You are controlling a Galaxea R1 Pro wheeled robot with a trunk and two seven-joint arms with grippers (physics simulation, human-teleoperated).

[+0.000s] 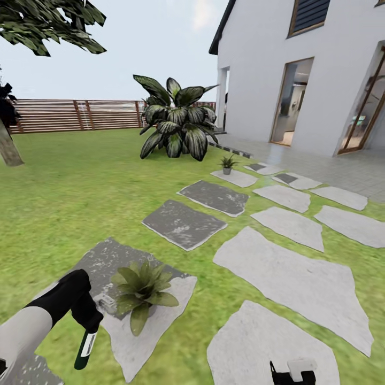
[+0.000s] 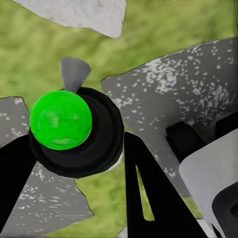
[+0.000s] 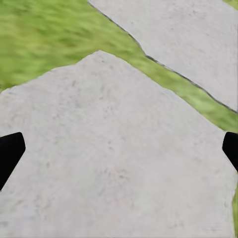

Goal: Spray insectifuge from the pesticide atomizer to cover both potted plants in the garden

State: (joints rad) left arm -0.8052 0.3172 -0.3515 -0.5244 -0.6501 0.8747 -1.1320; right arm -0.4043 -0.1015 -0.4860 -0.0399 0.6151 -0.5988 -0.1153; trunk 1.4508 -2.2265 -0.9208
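My left gripper (image 1: pixel 88 321) is shut on the pesticide atomizer (image 1: pixel 85 345), a dark green bottle with a white label that hangs down from the fingers. In the left wrist view its bright green round end (image 2: pixel 60 120) sits in a black ring between the black fingers (image 2: pixel 148 188). Just right of it, one potted plant (image 1: pixel 141 291) spreads broad green leaves on a stepping stone (image 1: pixel 133 342). The other potted plant (image 1: pixel 228 163) stands far off on a pale stone. My right gripper (image 1: pixel 291 372) is low at the front right, open (image 3: pixel 119 151) over a pale stone.
A big striped-leaf shrub (image 1: pixel 176 123) stands behind the far plant. Stepping stones (image 1: pixel 291 278) run over the lawn toward the white house (image 1: pixel 299 75) and its paved terrace. A brown slatted fence (image 1: pixel 80 115) closes the back. A tree trunk (image 1: pixel 8 144) is at the left.
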